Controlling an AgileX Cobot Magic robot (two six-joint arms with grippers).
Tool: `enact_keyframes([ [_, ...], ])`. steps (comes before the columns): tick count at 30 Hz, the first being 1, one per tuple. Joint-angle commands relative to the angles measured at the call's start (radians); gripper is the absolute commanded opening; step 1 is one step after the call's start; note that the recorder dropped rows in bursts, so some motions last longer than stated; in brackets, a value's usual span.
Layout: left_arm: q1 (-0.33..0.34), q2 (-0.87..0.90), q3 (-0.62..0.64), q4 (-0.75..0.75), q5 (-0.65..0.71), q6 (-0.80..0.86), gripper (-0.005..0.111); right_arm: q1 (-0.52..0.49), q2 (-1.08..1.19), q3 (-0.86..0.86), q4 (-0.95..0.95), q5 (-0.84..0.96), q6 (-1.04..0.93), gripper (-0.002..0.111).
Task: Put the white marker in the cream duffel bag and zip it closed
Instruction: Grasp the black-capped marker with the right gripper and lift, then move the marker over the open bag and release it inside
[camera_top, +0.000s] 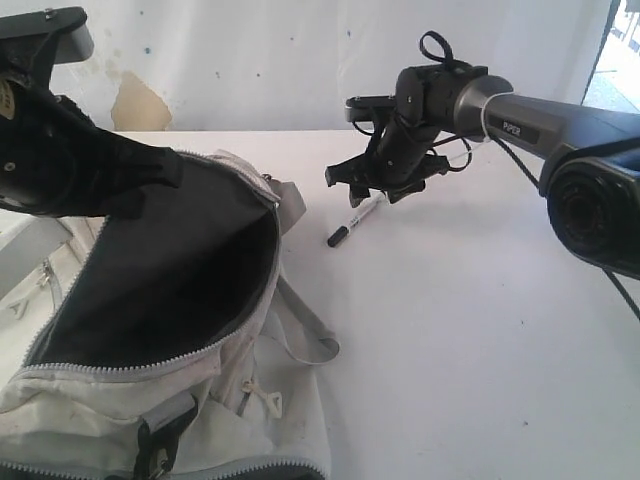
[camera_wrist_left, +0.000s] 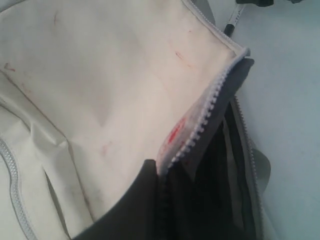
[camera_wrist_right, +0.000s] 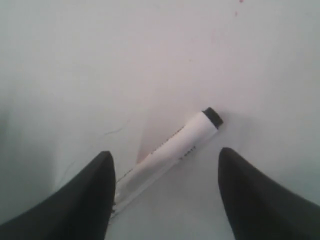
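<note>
The white marker (camera_top: 356, 218) lies flat on the white table (camera_top: 470, 330), its black cap (camera_wrist_right: 213, 116) pointing toward the cream duffel bag (camera_top: 250, 400). My right gripper (camera_top: 372, 192) hovers just over the barrel and is open. In the right wrist view the marker (camera_wrist_right: 167, 157) lies slantwise between the two dark fingers (camera_wrist_right: 95, 200), touching neither. The bag sits at the left with its main zipper undone and its dark lining (camera_top: 170, 270) showing. My left gripper (camera_wrist_left: 162, 175) is shut on the bag's zipper rim (camera_wrist_left: 200, 125), holding the mouth up and open.
A grey webbing strap (camera_top: 305, 335) trails from the bag onto the table. The bag's black buckle (camera_top: 160, 435) and a side pocket zipper (camera_top: 120, 368) face the front. A wall (camera_top: 300, 60) rises behind the table.
</note>
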Motion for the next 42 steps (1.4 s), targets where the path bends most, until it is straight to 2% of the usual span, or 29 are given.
enact_keyframes([
  [1,0.003,-0.012,0.006,0.012,0.005,-0.006,0.0,0.024,0.004,-0.005,-0.018,-0.039,0.016,0.057],
  [12,0.003,-0.04,0.006,0.034,0.033,-0.024,0.0,0.039,0.047,-0.005,-0.152,0.0,0.128,0.056],
  [14,0.003,-0.044,0.006,0.043,0.033,-0.024,0.0,0.039,0.051,-0.005,-0.152,0.011,0.128,0.053],
  [16,0.003,-0.044,0.006,0.047,0.033,-0.024,0.0,0.039,0.051,-0.005,-0.152,0.022,0.128,0.043],
  [22,0.003,-0.044,0.006,0.053,0.033,-0.024,0.0,0.039,0.051,-0.005,-0.15,0.101,0.128,0.0],
  [36,0.003,-0.089,0.006,0.064,-0.005,-0.049,0.0,0.037,-0.029,-0.001,-0.129,0.224,0.115,0.0],
  [42,0.003,-0.097,0.006,0.076,0.027,-0.054,0.0,0.037,-0.136,0.115,-0.026,0.178,0.05,0.0],
])
